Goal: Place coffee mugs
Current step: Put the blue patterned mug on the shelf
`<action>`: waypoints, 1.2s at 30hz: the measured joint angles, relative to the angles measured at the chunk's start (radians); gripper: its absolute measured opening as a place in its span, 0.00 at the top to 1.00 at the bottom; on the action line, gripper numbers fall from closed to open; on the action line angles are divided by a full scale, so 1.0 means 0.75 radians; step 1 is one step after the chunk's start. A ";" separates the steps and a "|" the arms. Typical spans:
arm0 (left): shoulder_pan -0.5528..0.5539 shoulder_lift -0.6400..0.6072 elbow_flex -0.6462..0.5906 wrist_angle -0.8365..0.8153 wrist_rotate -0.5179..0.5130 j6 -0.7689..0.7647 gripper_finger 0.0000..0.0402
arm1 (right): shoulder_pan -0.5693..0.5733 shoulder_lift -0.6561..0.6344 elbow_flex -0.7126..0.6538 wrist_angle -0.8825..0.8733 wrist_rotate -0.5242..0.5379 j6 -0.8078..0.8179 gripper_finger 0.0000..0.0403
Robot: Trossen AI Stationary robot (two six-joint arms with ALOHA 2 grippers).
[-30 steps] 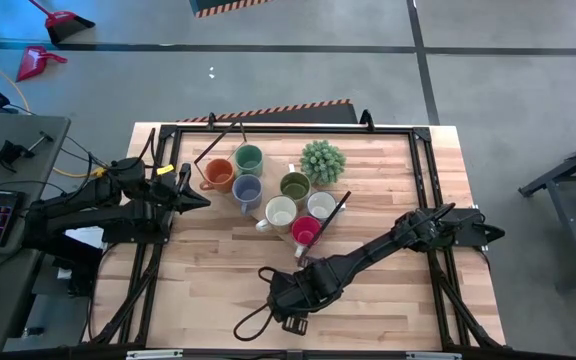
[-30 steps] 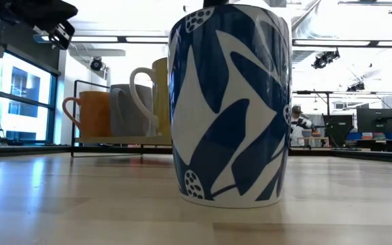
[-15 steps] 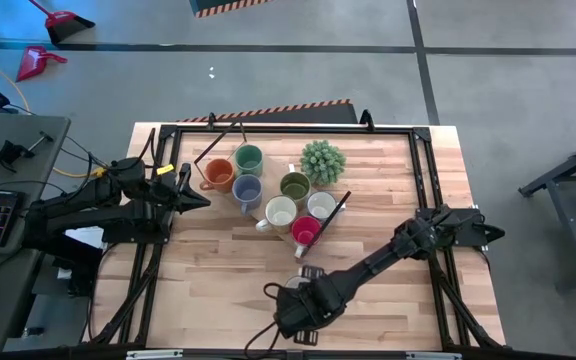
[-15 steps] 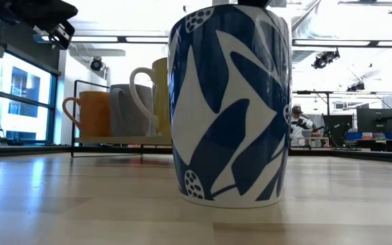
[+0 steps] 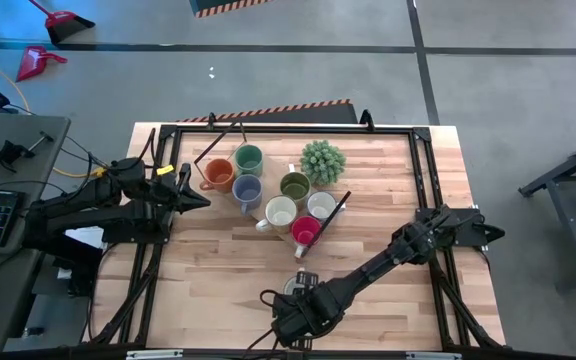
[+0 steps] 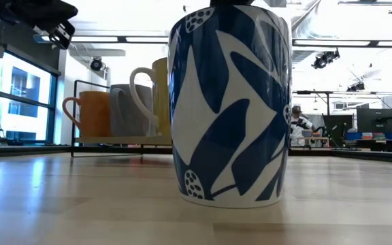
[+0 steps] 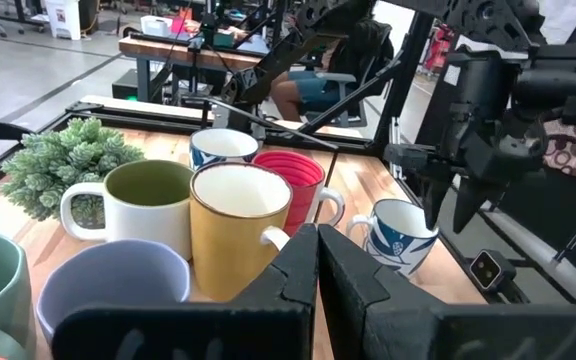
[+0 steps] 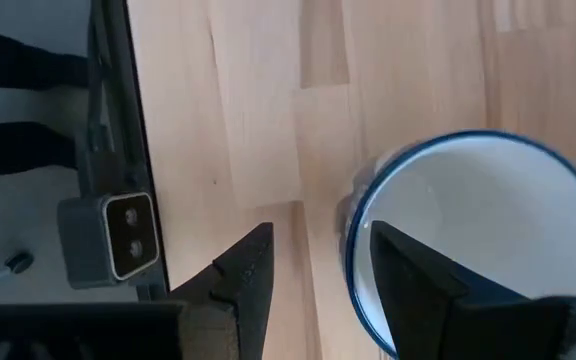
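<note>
Right hand (image 8: 313,265) part open over rim of blue-patterned mug (image 6: 230,102) near front edge of surface (image 5: 208,270); nothing grasped. Other mugs (image 5: 268,190) clustered beside spiky plant (image 5: 322,160). Left hand (image 5: 200,199) clenched, empty, parked at left

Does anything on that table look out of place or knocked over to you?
One white mug with blue leaf pattern stands alone near the table's front edge, apart from the cluster of mugs beside the spiky green plant. It is upright; nothing looks spilled or broken.
</note>
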 joint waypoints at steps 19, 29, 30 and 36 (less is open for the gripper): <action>0.000 -0.001 0.000 0.005 0.000 0.000 1.00 | 0.001 0.076 -0.001 0.052 -0.034 0.007 0.64; 0.000 0.000 0.000 0.007 0.000 -0.002 1.00 | -0.007 0.101 0.000 0.068 -0.045 0.039 0.75; 0.000 0.000 0.000 0.008 0.000 -0.002 1.00 | -0.009 0.101 0.000 0.068 -0.038 0.039 0.77; 0.000 0.000 0.000 0.007 0.000 -0.002 1.00 | -0.029 0.101 0.000 0.069 -0.013 0.072 0.95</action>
